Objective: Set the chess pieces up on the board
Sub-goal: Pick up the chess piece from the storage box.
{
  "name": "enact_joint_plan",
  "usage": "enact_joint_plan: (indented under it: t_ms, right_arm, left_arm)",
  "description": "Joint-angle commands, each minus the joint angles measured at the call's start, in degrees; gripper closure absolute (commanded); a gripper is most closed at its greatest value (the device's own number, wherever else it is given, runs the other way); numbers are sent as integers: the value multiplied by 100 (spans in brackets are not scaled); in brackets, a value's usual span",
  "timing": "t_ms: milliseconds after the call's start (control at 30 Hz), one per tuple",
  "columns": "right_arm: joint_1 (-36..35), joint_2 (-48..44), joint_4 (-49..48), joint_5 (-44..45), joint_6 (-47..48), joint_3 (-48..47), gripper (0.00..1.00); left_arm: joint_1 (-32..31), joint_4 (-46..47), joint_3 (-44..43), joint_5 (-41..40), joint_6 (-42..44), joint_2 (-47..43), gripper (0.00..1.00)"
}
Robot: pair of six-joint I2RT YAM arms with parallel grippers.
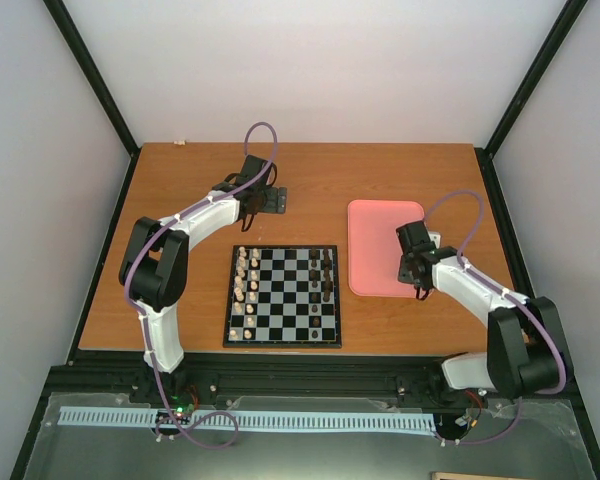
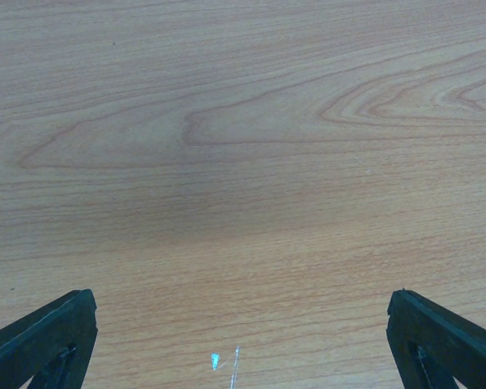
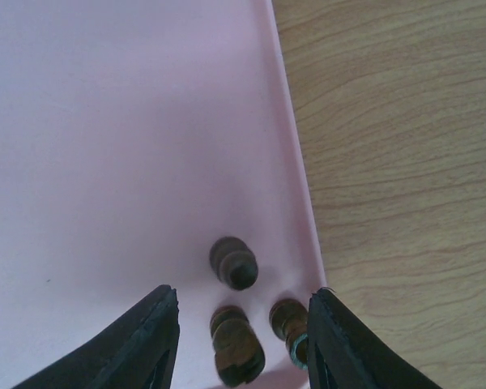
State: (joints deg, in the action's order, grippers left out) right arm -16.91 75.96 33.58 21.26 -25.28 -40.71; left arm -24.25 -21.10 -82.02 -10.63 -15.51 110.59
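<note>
The board (image 1: 283, 330) lies at the table's near middle. Dark chess pieces (image 1: 321, 275) stand along its right side and pale ones (image 1: 245, 285) along its left. Three more dark pieces lie on their sides in a corner of the pink tray (image 3: 105, 121): one (image 3: 233, 262) ahead of my fingers, one (image 3: 236, 344) between them, one (image 3: 290, 328) right beside the right finger (image 3: 336, 340). My right gripper (image 3: 243, 293) hangs open low over them, at the tray's near right corner (image 1: 415, 272). My left gripper (image 2: 243, 348) is open wide over bare wood behind the board (image 1: 260, 203).
The pink tray (image 1: 375, 225) sits right of the board, with its raised rim (image 3: 296, 178) next to the lying pieces. Wooden tabletop (image 3: 405, 162) lies beyond that rim. Black frame posts stand at the table's back corners.
</note>
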Motion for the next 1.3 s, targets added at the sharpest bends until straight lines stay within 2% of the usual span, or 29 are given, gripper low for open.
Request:
enact_joint_plan:
  t_ms: [0,367,533,733,900,1067,1167,1267]
  right_arm:
    - [268,284,-352,-212,175,-115,56]
    - [280,512,-397,-288,268,-242,63]
    - [452,639,-386,-304,271,-303,75]
    - [469,746,-355,-332,293,-341,76]
    - [478,766,-367,-394,317,-342,85]
    - [470,518,-405,-438,343,-315,96]
    - [390,178,-367,-621,379,-372,97]
    - [-83,-166,-148,-775,372,-621,97]
  left_arm:
    - [8,-36,-246,57,-75,26,0]
    - [8,-46,-238,33,-66,16,0]
    - [4,-42,-225,42,-75,-2,0]
    - [8,-37,-208,18,-75,-29,0]
    - [8,-40,-199,13,-75,-42,0]
    - [8,-31,-190,0,-73,-52,0]
    - [8,-33,-186,1,-75,-55,0]
    - [8,-34,-195,-8,-75,-54,0]
